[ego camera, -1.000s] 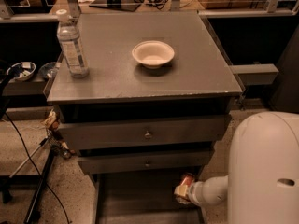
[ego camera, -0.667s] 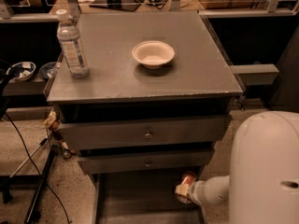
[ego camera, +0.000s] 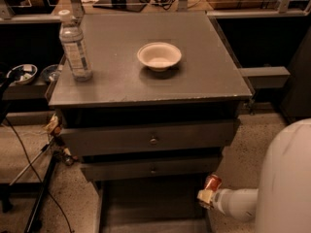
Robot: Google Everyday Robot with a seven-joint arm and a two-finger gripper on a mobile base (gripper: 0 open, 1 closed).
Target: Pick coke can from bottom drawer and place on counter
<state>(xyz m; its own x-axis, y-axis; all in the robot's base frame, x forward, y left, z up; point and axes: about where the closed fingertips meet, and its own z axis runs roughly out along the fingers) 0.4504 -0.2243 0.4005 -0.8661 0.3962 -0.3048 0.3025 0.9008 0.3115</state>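
Note:
The coke can [ego camera: 213, 181], small and red, sits in my gripper [ego camera: 209, 190] at the right side of the open bottom drawer [ego camera: 146, 205], just below the front of the middle drawer. My gripper is shut on the can, at the end of my white arm [ego camera: 238, 203], which comes in from the lower right. The can is held above the drawer's right rail. The grey counter [ego camera: 121, 84] is the cabinet's top, well above the can.
On the counter stand a clear water bottle [ego camera: 75, 45] at the left and a white bowl [ego camera: 159, 56] near the middle. Two knobbed drawers [ego camera: 153, 141] are shut above the bottom one. My white body [ego camera: 286, 183] fills the lower right. Cables and a stand lie on the floor at the left.
My gripper has moved to the right and slightly up with the coke can, towards the drawer's right edge. Nothing on the counter has moved.

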